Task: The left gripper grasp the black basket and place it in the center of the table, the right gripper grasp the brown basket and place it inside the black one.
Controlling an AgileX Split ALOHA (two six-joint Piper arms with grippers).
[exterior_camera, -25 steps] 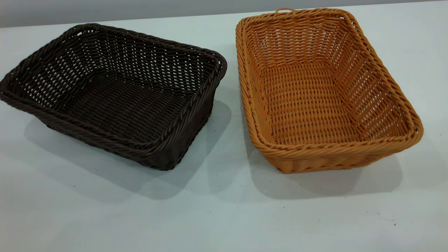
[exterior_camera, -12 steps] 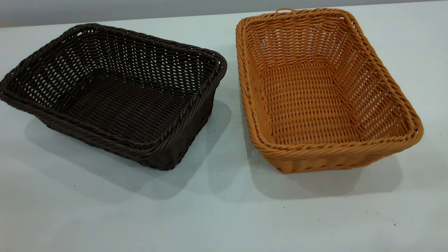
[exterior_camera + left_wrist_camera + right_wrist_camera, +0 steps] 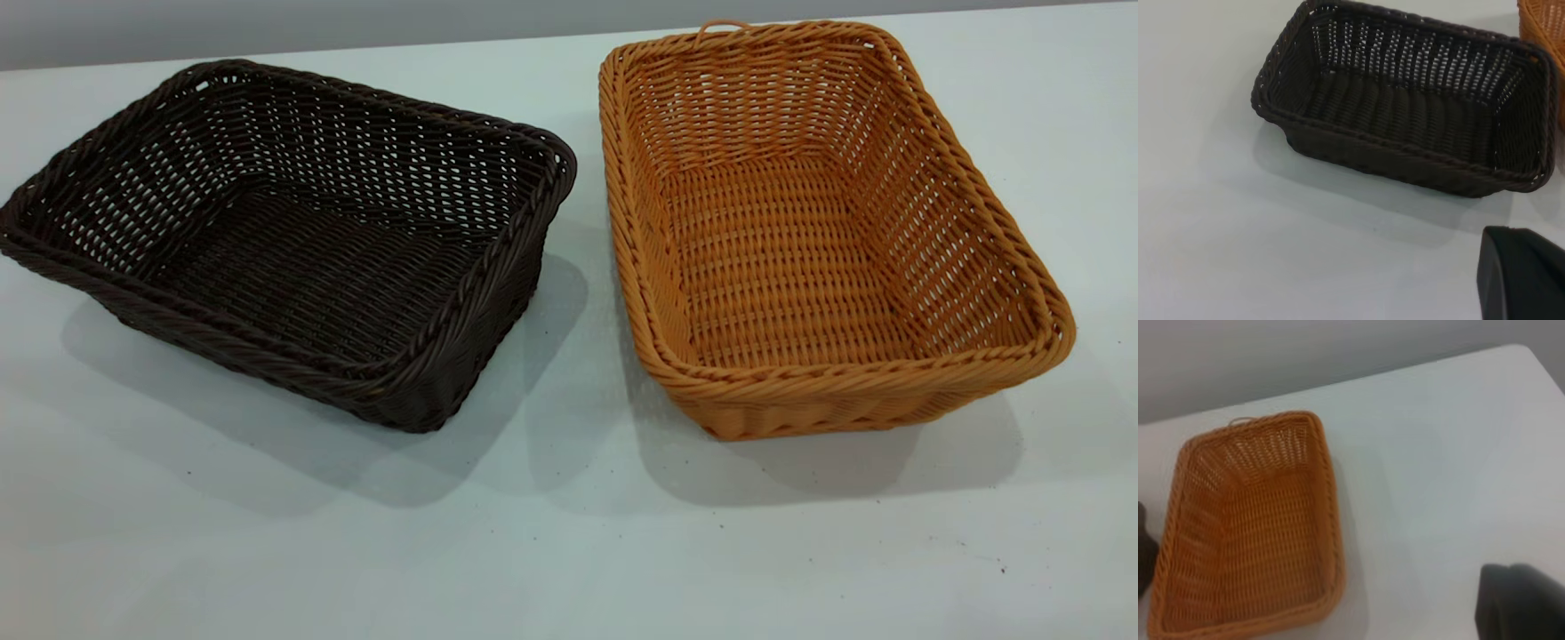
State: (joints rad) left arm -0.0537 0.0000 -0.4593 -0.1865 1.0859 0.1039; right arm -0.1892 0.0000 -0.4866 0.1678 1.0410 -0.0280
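The black basket [image 3: 293, 249] sits empty on the left half of the table [image 3: 569, 551], turned at an angle. The brown basket [image 3: 800, 258] stands empty just to its right, a narrow gap between them, its small loop on the far short end. Neither arm shows in the exterior view. In the left wrist view the black basket [image 3: 1405, 113] lies ahead, and only a black part of my left gripper [image 3: 1521, 273] shows at the frame's corner, away from the basket. In the right wrist view the brown basket [image 3: 1251, 533] lies apart from the black bit of my right gripper [image 3: 1521, 603].
The table's far edge meets a grey wall behind the baskets. Bare tabletop stretches in front of both baskets and to the right of the brown one. A rounded table corner [image 3: 1531, 353] shows in the right wrist view.
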